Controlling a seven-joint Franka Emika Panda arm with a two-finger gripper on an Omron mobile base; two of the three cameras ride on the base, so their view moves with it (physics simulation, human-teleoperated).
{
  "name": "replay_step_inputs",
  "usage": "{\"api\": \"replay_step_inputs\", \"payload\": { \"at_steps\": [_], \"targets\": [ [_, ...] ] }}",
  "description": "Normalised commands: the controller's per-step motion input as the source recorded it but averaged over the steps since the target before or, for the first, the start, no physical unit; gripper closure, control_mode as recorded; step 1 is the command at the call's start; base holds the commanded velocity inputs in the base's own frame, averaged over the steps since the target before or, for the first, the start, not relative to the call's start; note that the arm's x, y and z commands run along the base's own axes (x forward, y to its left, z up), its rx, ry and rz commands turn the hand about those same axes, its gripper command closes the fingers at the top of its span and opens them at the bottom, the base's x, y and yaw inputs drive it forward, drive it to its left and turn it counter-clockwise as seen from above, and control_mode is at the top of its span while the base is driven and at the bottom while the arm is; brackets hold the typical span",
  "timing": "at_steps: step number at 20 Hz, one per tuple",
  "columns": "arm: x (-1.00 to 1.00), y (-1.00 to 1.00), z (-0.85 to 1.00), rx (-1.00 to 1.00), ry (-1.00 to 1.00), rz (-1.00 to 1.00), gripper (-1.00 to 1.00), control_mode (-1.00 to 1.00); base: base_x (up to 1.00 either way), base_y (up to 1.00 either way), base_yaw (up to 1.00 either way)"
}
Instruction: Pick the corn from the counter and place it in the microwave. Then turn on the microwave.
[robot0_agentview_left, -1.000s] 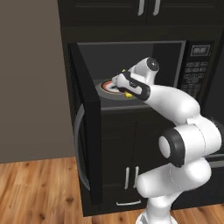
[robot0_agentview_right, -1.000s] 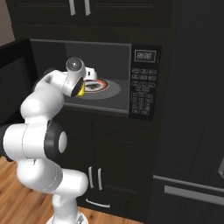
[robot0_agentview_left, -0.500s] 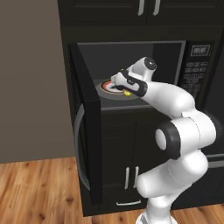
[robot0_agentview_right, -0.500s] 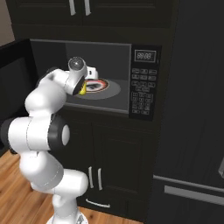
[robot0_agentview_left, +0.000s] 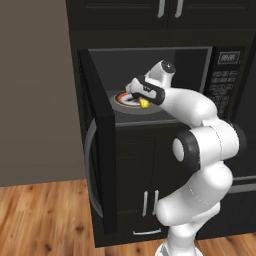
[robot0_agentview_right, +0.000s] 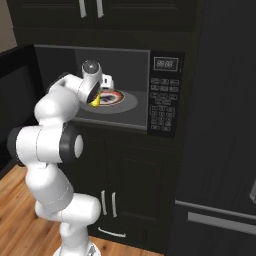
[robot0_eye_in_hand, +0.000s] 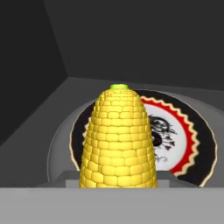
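The microwave (robot0_agentview_left: 226, 74) stands with its door (robot0_agentview_left: 98, 150) swung open to the left. My gripper (robot0_agentview_left: 142, 99) reaches into the cavity and is shut on the corn (robot0_agentview_left: 144, 103), a small yellow cob. The corn (robot0_agentview_right: 95, 100) hangs just above the front edge of the red-ringed turntable plate (robot0_agentview_right: 114, 98). In the hand view the corn (robot0_eye_in_hand: 118, 140) points away from me, green tip up, with the plate (robot0_eye_in_hand: 186, 135) below and behind it. The counter is out of view.
The keypad and display (robot0_agentview_right: 164, 97) sit right of the cavity. Dark cabinet doors with thin silver handles (robot0_agentview_left: 150, 202) lie below the microwave, upper cabinets (robot0_agentview_left: 167, 9) above. A tall dark panel (robot0_agentview_right: 225, 150) stands at the right. The floor (robot0_agentview_left: 40, 220) is wood.
The hand with the corn has stayed almost where it was over the plate's front edge. The arm's elbow has lifted a little and drawn closer to the microwave.
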Motion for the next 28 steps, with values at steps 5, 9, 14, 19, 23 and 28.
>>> {"api": "replay_step_inputs", "payload": {
  "at_steps": [5, 9, 14, 19, 23, 28],
  "targets": [
    [0.20, 0.01, 0.00, 0.00, 0.00, 0.00, 1.00, -1.00, 0.00, 0.00, 0.00],
    [0.14, 0.03, -0.01, 0.00, 0.00, 0.00, 1.00, -1.00, 0.00, 0.00, 0.00],
    [0.17, 0.02, -0.03, 0.00, -0.01, 0.00, 1.00, -1.00, 0.00, 0.00, 0.00],
    [0.19, 0.00, -0.04, 0.00, 0.00, 0.00, 1.00, -1.00, 0.00, 0.00, 0.00],
    [0.17, 0.00, -0.07, 0.00, 0.00, 0.00, 1.00, -1.00, 0.00, 0.00, 0.00],
    [0.20, 0.01, -0.03, 0.00, 0.00, 0.00, 1.00, -1.00, 0.00, 0.00, 0.00]
  ]
}}
